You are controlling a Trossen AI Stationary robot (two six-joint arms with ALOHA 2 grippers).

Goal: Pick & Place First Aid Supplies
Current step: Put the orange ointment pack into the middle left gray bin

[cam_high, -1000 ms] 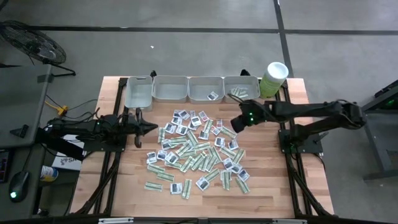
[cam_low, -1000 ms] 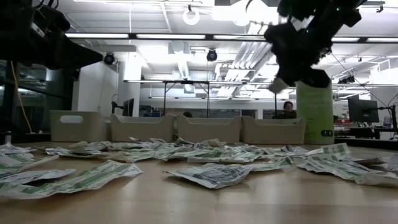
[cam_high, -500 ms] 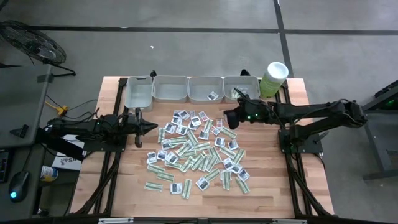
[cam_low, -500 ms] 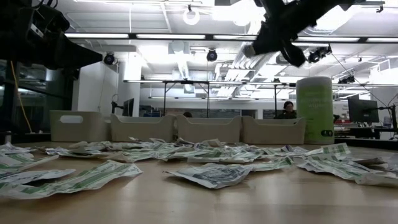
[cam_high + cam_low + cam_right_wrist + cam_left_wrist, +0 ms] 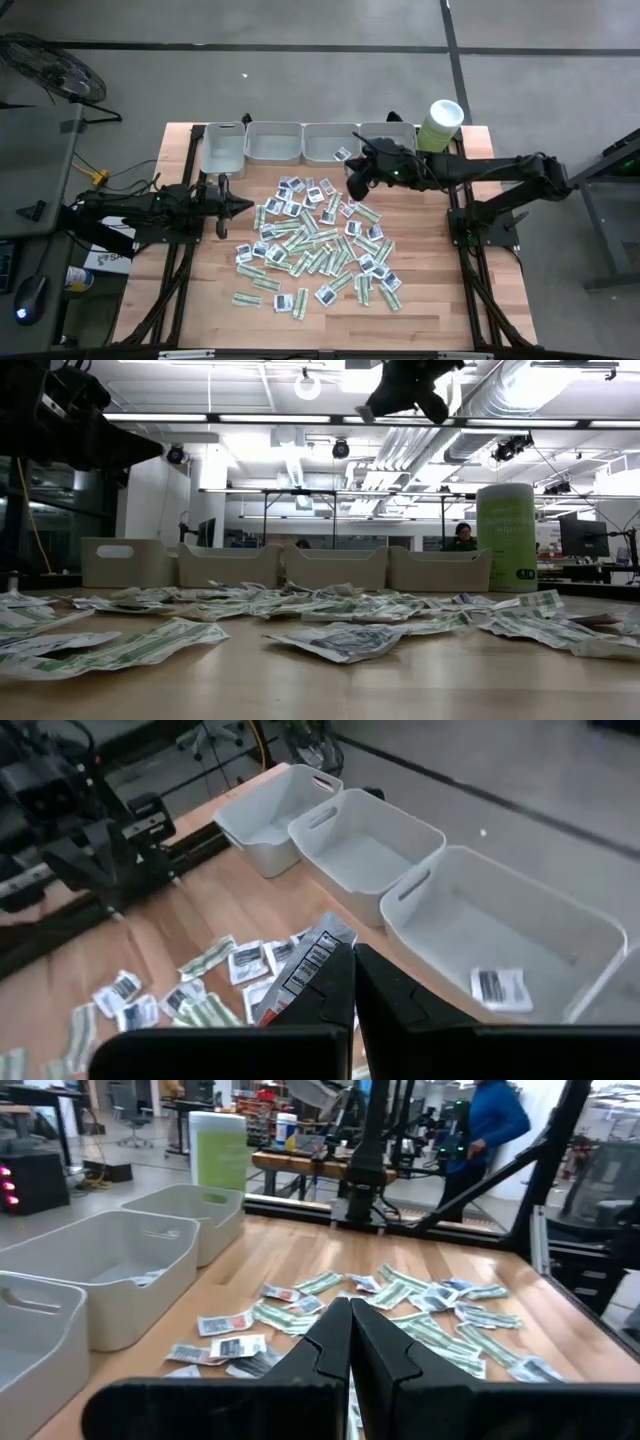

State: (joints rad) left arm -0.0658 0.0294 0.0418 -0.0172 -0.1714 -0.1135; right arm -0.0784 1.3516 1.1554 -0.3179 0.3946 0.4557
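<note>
The first aid supplies (image 5: pixel 320 245) lie as a loose spread of green-white strips and white squarish sachets on the wooden table, also seen in the low view (image 5: pixel 300 615) and the left wrist view (image 5: pixel 400 1300). My right gripper (image 5: pixel 352 182) hangs high over the spread's far edge, near the trays, shut on one white sachet (image 5: pixel 315 955) with dark marks. It shows at the top of the low view (image 5: pixel 400 385). My left gripper (image 5: pixel 247 205) waits shut and level at the table's left, holding nothing. My right gripper pinches one end of the white sachet (image 5: pixel 322 970) between its two fingers. The fingers come from the table's right and slant downward. The rest of the sachet sticks out past the fingertips, lifted clear of the table.
Several grey trays stand in a row along the far edge (image 5: pixel 273 143). One tray (image 5: pixel 560 920) holds a white sachet (image 5: pixel 497 985), and the rightmost one (image 5: pixel 388 140) a green strip. A pale green tub (image 5: pixel 440 125) stands at the far right. A person shows beyond the table (image 5: pixel 490 1125).
My right gripper has risen well above the table with the sachet and gone toward the table's left and far edge, nearer the trays. It has rolled on the way and stayed shut on the sachet.
</note>
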